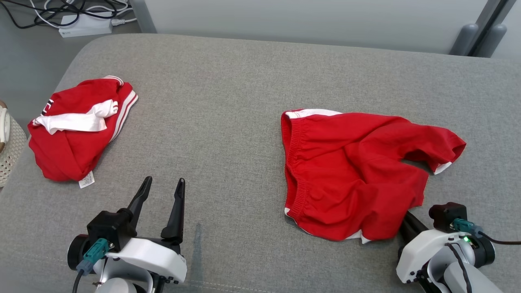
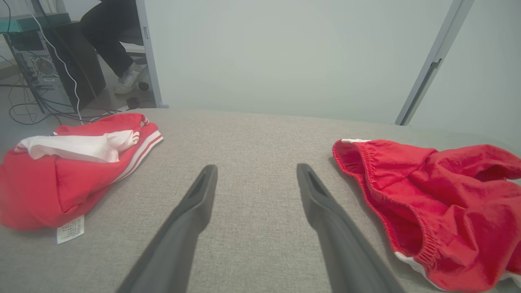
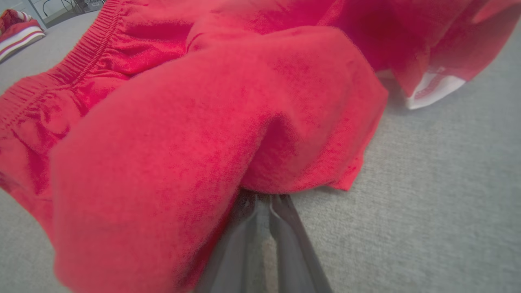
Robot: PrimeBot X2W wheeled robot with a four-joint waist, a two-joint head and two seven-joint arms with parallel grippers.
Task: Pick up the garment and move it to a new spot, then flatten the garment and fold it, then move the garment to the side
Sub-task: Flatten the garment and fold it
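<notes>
Garment (image 1: pixel 350 171) edge between right fingers (image 3: pixel 291 240)

Tabletop (image 1: pixel 228 101): we see grey fabric covering it.
Left side: a folded red-and-white garment (image 1: pixel 69 142) lies there, white label at its near edge.
Far left floor: we spot a white power strip (image 1: pixel 85 26) among cables (image 1: pixel 28 12).
Left edge: a woven basket (image 1: pixel 10 150).
Beyond: a computer tower (image 2: pixel 38 69) and a person's white shoe (image 2: pixel 128 79).

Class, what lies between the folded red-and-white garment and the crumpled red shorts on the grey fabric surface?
Bare grey fabric in the head view; the open left hand points into that stretch from its near edge.
</notes>
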